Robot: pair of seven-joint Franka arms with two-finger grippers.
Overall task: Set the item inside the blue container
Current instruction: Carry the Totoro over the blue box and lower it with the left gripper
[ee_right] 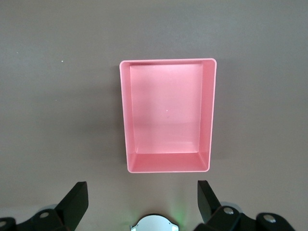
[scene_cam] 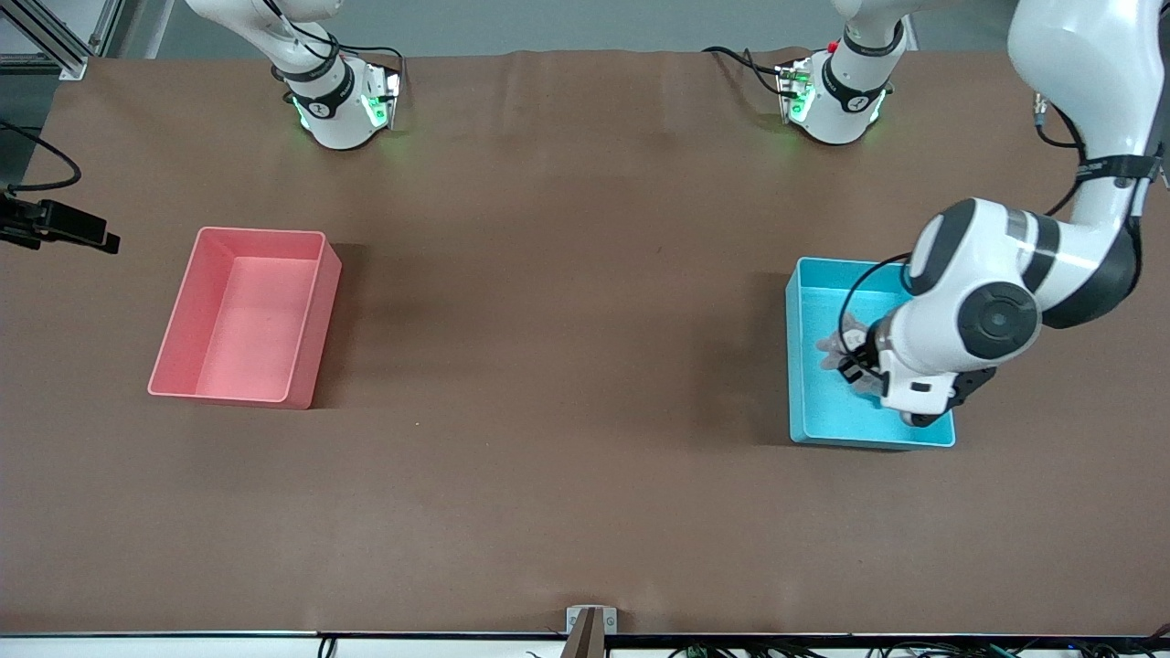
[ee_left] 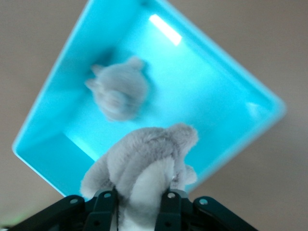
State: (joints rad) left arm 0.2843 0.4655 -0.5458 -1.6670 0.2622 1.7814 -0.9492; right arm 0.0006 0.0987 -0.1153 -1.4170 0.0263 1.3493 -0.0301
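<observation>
Front view: your one blue container (scene_cam: 810, 366), low-walled, cyan, rounded corners, sits at the left arm's end of the bench (scene_cam: 567, 366); one pink bin (scene_cam: 247, 315) at the right arm's end.

Left wrist view: your left hand (ee_left: 137, 204) is clamped on a grey plush toy (ee_left: 144, 163) over the container; a second plush (ee_left: 118, 91) lies inside.

Right wrist view: your right hand (ee_right: 142, 202) waits spread wide, holding nothing, above the pink bin.

A wide table covered with a matte brown sheet (scene_cam: 567, 384) carries two same-sized rectangular plastic bins with low straight walls. The light cyan-blue bin (scene_cam: 809, 420) rests toward the left arm's end of the table. The pink bin (scene_cam: 315, 329) rests toward the right arm's end, well apart from it. Both arm bases stand on the table's edge farthest from the front camera.
</observation>
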